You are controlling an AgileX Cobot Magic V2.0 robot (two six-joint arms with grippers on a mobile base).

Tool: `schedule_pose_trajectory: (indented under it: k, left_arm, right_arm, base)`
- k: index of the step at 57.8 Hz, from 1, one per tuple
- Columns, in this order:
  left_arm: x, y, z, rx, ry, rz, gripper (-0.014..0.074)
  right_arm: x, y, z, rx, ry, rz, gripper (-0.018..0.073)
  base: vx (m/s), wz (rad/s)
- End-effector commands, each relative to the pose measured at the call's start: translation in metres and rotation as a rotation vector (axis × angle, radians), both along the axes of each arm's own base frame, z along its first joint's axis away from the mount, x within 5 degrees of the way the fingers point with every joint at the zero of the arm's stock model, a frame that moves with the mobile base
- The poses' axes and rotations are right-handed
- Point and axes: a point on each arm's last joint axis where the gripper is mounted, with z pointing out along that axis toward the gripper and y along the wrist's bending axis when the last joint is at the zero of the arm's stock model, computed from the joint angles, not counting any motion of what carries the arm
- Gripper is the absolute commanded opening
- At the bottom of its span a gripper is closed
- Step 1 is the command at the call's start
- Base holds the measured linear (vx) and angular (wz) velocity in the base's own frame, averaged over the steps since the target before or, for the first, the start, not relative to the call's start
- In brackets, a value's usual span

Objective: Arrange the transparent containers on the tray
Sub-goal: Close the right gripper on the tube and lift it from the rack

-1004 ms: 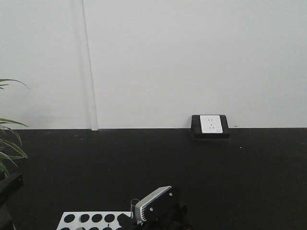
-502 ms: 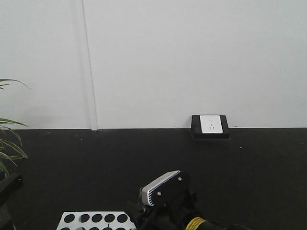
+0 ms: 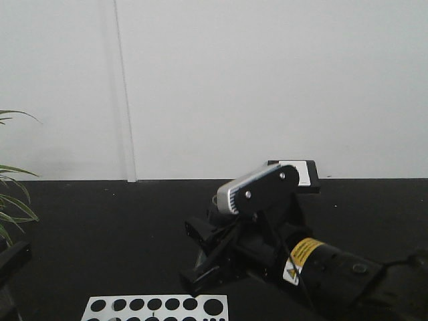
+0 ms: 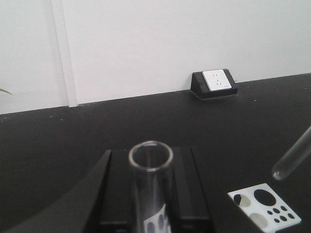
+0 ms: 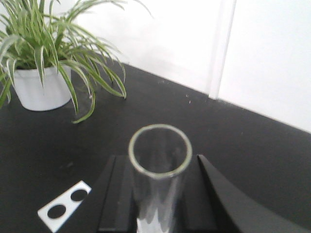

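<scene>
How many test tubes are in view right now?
2. The left tube sits gripped in the left claw; the right tube in the right claw, probably its rounded end showing at the left wrist view's right edge. Others may be hidden.

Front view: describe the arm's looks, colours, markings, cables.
The right arm is black. Its wrist carries a black camera housing with a pale grey face and two screws. A yellow label wraps the forearm, beside a white sticker with a warning triangle. A black cable trails behind. In both wrist views the jaws are black.
</scene>
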Motion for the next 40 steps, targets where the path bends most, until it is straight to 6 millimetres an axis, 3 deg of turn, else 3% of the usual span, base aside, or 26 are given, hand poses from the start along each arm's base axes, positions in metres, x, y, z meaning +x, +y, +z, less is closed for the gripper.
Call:
schedule_pose_trajectory:
  k: [1, 13, 24, 31, 40]
  left_arm:
    - [-0.002, -0.001, 0.022, -0.049, -0.142, -0.008, 0.0066]
    - [-0.002, -0.001, 0.028, -0.057, -0.170, -0.008, 0.0069]
    - [-0.003, 0.000, 0.053, -0.073, -0.225, -0.008, 0.0075]
    - [-0.006, 0.001, 0.063, -0.083, -0.255, -0.008, 0.0077]
    - [-0.018, 0.004, 0.066, -0.082, -0.253, -0.007, 0.0080]
  right_arm:
    - [-0.009, -0.009, 0.048, 0.079, -0.118, -0.003, 0.0091]
    - [-0.040, -0.037, 0.078, 0.077, -0.122, -0.011, 0.0093]
    - [-0.066, -0.081, 0.101, 0.067, -0.127, -0.092, 0.0093]
    - [-0.087, -0.102, 0.100, 0.083, -0.149, -0.116, 0.0093]
    - [-0.111, -0.119, 0.078, 0.103, -0.211, -0.114, 0.0093]
  base:
    - [0.00, 0.00]
    - [0.00, 0.00]
    - [0.00, 0.00]
    - [0.00, 0.00]
    - [0.00, 0.00]
